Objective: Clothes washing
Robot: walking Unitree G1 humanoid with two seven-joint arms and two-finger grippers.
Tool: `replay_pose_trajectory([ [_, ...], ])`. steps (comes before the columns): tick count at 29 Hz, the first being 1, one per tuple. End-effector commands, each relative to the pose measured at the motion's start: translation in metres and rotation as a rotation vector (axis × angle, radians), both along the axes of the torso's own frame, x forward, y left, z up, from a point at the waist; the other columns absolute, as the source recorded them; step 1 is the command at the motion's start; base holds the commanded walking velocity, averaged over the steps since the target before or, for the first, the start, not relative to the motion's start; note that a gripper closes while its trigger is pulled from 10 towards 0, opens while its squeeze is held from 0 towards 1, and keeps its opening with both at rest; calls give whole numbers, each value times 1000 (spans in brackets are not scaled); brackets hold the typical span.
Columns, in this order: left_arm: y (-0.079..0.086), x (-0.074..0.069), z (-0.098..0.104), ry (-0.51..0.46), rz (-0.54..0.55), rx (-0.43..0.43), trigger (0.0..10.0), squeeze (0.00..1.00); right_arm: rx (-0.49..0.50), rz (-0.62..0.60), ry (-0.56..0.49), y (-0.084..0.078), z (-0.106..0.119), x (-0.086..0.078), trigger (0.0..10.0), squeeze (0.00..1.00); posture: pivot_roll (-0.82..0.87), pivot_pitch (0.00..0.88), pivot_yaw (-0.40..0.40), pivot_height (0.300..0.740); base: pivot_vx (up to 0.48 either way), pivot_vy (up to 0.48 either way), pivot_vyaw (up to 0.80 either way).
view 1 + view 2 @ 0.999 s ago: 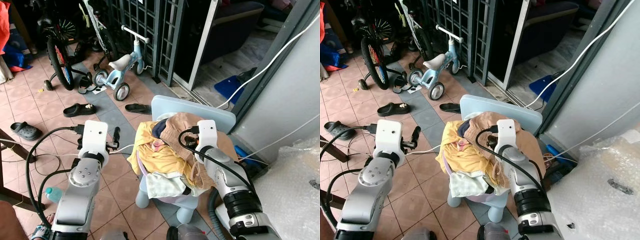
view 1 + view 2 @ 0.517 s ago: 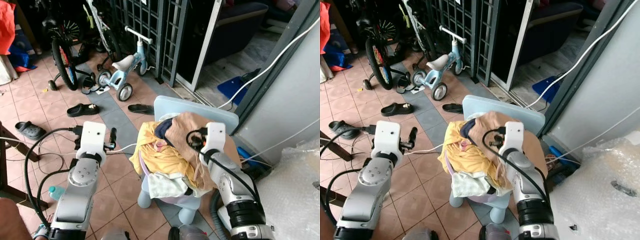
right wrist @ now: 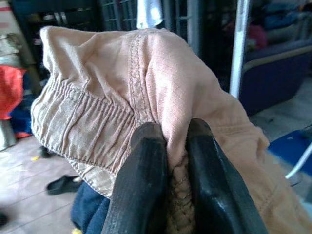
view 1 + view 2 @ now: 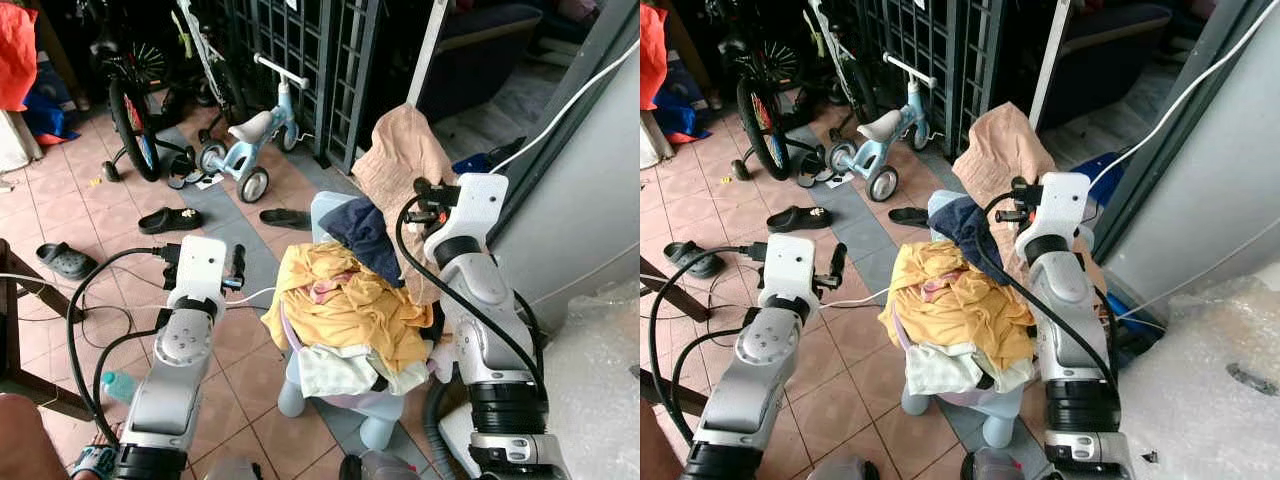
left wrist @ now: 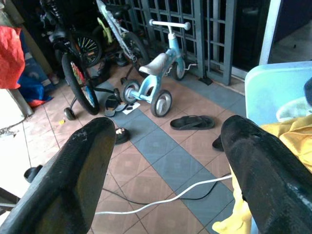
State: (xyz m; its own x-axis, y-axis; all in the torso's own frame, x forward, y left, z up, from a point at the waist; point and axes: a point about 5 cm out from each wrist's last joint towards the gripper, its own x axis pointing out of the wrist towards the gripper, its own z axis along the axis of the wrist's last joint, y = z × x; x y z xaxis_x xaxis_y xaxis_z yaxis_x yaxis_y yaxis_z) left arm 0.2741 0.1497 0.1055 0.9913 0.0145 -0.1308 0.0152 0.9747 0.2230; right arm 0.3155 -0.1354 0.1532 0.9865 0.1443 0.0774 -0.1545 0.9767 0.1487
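In the left eye view, the right gripper [image 4: 425,200] is raised above the pale blue plastic chair [image 4: 330,215], its two black fingers pinched on a beige garment [image 4: 400,160] of soft, crumpled woven cloth that hangs down in folds from the grip. Below it on the chair sits a heap of laundry: a dark navy piece [image 4: 368,235] on top at the back, a rumpled yellow garment [image 4: 345,305] across the middle, and a pale checked cloth [image 4: 335,370] at the front edge. The left gripper [image 4: 238,268] is held out over the tiled floor [image 4: 70,215], beside the chair and well apart from the clothes. In the right eye view, a small light-blue balance bike [image 4: 875,135] with a white saddle stands near a dark metal grille [image 4: 940,50]; a black sandal [image 4: 792,218] lies on the terracotta tiles. In the left wrist view, the left gripper's matte black fingers [image 5: 73,180] stand wide apart with nothing between them, a white cable [image 5: 161,200] crossing the floor beyond. In the right wrist view, the fingers [image 3: 141,180] clamp a fold of the beige garment, whose ribbed elastic band and stitched seam are plainly visible.
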Motion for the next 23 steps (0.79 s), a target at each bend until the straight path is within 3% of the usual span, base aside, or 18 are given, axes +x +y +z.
replay_pose_trajectory([
  [1, -2, 3, 2, -8, -5, -10, 10000, 0, 21, 103, -1, 11, 2, -7, 0, 0, -13, 0, -16, 740, 0, 0, 0],
  [3, -1, 4, 2, -9, 0, -12, 10000, 0, 2, 217, 64, 22, -11, -16, 0, 0, -17, 0, -12, 740, 0, 0, 0],
  [4, 0, 5, 2, -8, 3, -16, 10000, 0, -68, 296, 123, 28, -24, -24, 0, 0, -18, 0, -10, 740, 0, 0, 0],
  [5, -1, 5, 2, -6, 2, -18, 10000, 0, -140, 310, 157, 28, -33, -27, 0, 0, -21, 0, -8, 740, 0, 0, 0],
  [6, -1, 5, 2, -6, 2, -18, 10000, 0, -140, 310, 157, 28, -33, -27, 0, 0, -21, 0, -8, 740, 0, 0, 0],
  [7, -2, 5, 1, -3, -5, -23, 10000, 0, -248, 287, 244, 23, -52, -30, 5725, 0, -23, 0, -7, 740, 0, 0, 0],
  [8, -3, 6, 1, -2, -8, -24, 10000, 0, -269, 275, 270, 21, -57, -30, 5725, 0, -23, 0, -7, 740, 0, 0, 0],
  [9, -4, 5, 1, -3, -14, -26, 10000, 0, -258, 239, 296, 17, -60, -29, 10000, 0, -20, 0, -6, 740, 0, 0, 0],
  [10, -5, 5, 1, -5, -18, -27, 10000, 0, -251, 207, 317, 13, -62, -28, 10000, 0, -20, 0, -6, 740, 0, 0, 0],
  [11, -6, 5, 2, -5, -21, -28, 10000, 0, -228, 167, 335, 8, -63, -27, 10000, 1000, -20, 0, -5, 740, 0, 0, 0],
  [19, -5, 3, 0, 1, -20, -27, 10000, 0, -227, 129, 319, 1, -58, -24, 10000, 1000, -18, 0, -6, 740, 0, 0, 0],
  [20, -4, 3, 0, 2, -18, -26, 10000, 0, -231, 124, 313, 0, -57, -24, 0, 1000, -19, 0, -8, 740, 0, 0, 0],
  [21, -3, 3, 0, 3, -15, -26, 10000, 0, -230, 121, 310, -1, -57, -24, 0, 1000, -20, 0, -8, 740, 0, 0, 0],
  [22, -3, 3, -1, 4, -13, -26, 10000, 0, -230, 116, 310, -2, -57, -24, 0, 933, -21, 0, -8, 740, 0, 0, 0],
  [23, -3, 2, -1, 6, -11, -24, 10000, 0, -234, 101, 315, -4, -57, -25, 0, 0, -22, 0, -7, 740, 0, 0, 0],
])
